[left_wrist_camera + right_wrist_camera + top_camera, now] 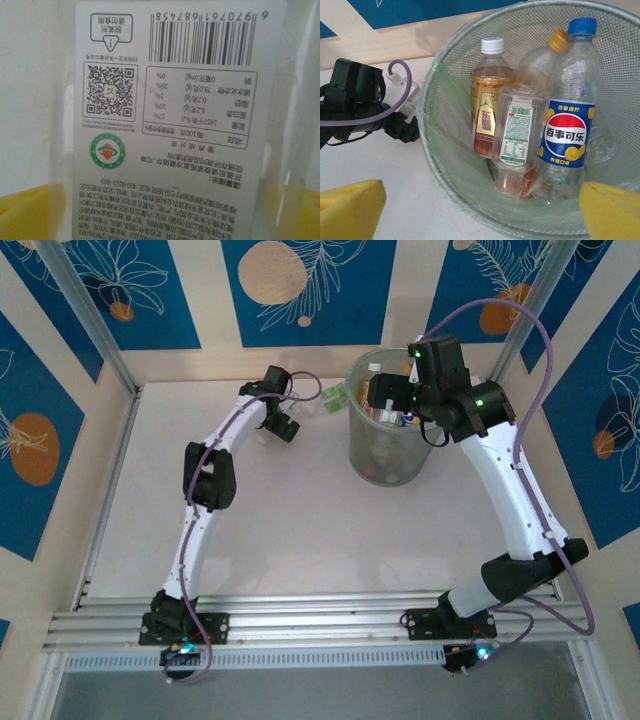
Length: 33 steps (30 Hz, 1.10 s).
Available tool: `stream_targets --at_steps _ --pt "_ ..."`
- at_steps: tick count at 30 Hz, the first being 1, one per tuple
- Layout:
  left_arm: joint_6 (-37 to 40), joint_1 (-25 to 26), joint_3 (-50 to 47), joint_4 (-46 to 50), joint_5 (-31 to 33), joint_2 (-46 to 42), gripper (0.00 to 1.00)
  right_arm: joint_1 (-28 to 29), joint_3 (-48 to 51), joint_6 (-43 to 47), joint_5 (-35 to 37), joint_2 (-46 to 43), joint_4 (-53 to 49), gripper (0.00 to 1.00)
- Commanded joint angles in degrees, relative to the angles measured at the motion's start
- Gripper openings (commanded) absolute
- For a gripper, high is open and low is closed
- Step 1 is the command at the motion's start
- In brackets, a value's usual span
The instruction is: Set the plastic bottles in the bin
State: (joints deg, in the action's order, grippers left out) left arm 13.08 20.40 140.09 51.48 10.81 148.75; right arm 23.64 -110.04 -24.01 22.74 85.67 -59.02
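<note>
Clear bottle (170,100) with white label (180,125) sits between left tool's (170,212) yellow fingers (30,215); grip cannot be told. Right tool (480,207), fingers apart, hangs over bin (445,150) of bottles (520,130).

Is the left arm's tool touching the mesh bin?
Apart. The top view shows white table between the left tool and the mesh bin.
</note>
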Motion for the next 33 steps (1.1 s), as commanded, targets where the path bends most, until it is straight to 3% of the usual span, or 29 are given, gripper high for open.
stream_targets --at_steps 1,6,14,22,33 --pt "1.58 -0.88 1.34 2.54 -0.17 2.32 1.00 0.36 0.68 -0.95 0.99 -1.38 1.32 0.99" --pt "1.84 -0.82 1.41 2.54 0.18 2.65 0.96 0.36 1.10 -1.02 1.09 -1.38 1.46 0.99" --pt "2.30 -0.82 1.32 4.09 0.79 1.89 0.69 0.31 1.92 -1.21 1.35 -1.60 1.81 0.99" --pt "1.32 -0.83 -2.64 4.17 1.62 -3.91 0.69 0.44 3.01 -1.26 1.65 -2.91 2.40 0.99" --pt "-3.93 -0.77 -23.19 -5.76 2.23 -23.98 0.69 0.42 7.71 -2.41 1.41 -6.43 4.72 0.99"
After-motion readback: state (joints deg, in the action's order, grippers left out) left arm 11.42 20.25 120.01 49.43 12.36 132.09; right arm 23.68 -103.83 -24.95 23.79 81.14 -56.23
